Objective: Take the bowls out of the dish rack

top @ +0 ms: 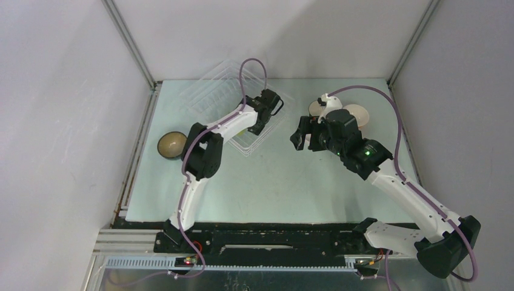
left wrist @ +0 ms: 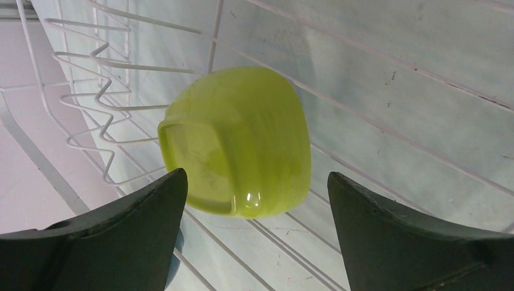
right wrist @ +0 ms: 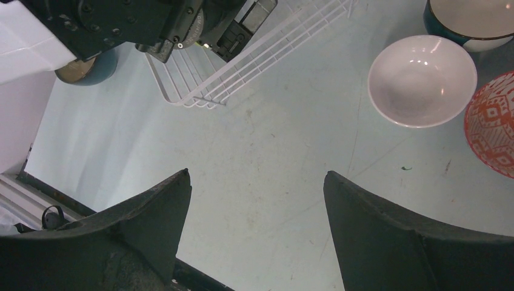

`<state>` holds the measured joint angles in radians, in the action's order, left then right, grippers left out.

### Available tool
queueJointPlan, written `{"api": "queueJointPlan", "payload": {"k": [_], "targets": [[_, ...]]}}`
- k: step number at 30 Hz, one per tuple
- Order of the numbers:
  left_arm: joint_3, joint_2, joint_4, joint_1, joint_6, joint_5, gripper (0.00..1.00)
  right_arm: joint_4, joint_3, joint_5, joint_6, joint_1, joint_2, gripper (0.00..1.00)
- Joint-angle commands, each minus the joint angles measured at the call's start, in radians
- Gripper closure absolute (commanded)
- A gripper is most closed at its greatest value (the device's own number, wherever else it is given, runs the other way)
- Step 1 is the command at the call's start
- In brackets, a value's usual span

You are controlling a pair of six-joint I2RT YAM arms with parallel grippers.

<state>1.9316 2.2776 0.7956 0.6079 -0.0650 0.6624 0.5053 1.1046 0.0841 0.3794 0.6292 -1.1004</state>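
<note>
A lime green bowl (left wrist: 242, 139) lies tipped on the floor of the white wire dish rack (left wrist: 91, 60), base towards the camera. My left gripper (left wrist: 257, 176) is open, its fingertips either side of the bowl's near edge, not touching it. In the top view the left gripper (top: 270, 109) reaches into the dish rack (top: 218, 85). My right gripper (right wrist: 257, 173) is open and empty above bare table; it also shows in the top view (top: 300, 136).
A white bowl (right wrist: 422, 80), an orange patterned bowl (right wrist: 494, 124) and a dark blue bowl (right wrist: 470, 21) stand on the table at the right. A teal bowl (top: 171, 145) stands at the table's left edge. The left arm (right wrist: 121, 24) hangs over the rack's corner (right wrist: 200, 91).
</note>
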Motion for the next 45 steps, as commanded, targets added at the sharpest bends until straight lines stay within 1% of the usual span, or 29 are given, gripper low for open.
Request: {"api": "queueJointPlan", "payload": {"k": [1,6,10,15,20,27,37,42,45], "targets": [[0.003,0.035,0.005,-0.007,-0.024,0.040,0.07,-0.021,0.020,0.003,-0.017,0.001,0.011,0.12],[0.007,0.049,-0.017,-0.006,-0.025,0.043,0.06,-0.019,0.020,0.008,-0.020,0.001,0.016,0.12],[0.014,0.077,-0.040,-0.005,-0.050,0.143,0.06,-0.016,0.020,0.009,-0.023,0.001,0.015,0.12],[0.015,0.105,-0.062,-0.005,-0.062,0.231,0.06,-0.022,0.021,0.008,-0.026,0.001,0.005,0.12],[-0.015,0.103,-0.123,-0.003,-0.093,0.349,0.07,-0.029,0.021,0.004,-0.028,-0.001,0.002,0.12],[-0.057,0.020,-0.165,0.021,-0.113,0.403,0.07,-0.030,0.021,0.002,-0.026,0.000,0.002,0.12],[-0.091,-0.059,-0.186,0.041,-0.131,0.475,0.07,-0.033,0.020,-0.004,-0.028,-0.002,0.001,0.12],[-0.111,-0.069,-0.209,0.044,-0.141,0.493,0.08,-0.042,0.020,-0.015,-0.026,-0.002,0.003,0.12],[-0.116,-0.074,-0.208,0.044,-0.125,0.506,0.11,-0.042,0.020,-0.013,-0.026,-0.003,0.005,0.12]]}}
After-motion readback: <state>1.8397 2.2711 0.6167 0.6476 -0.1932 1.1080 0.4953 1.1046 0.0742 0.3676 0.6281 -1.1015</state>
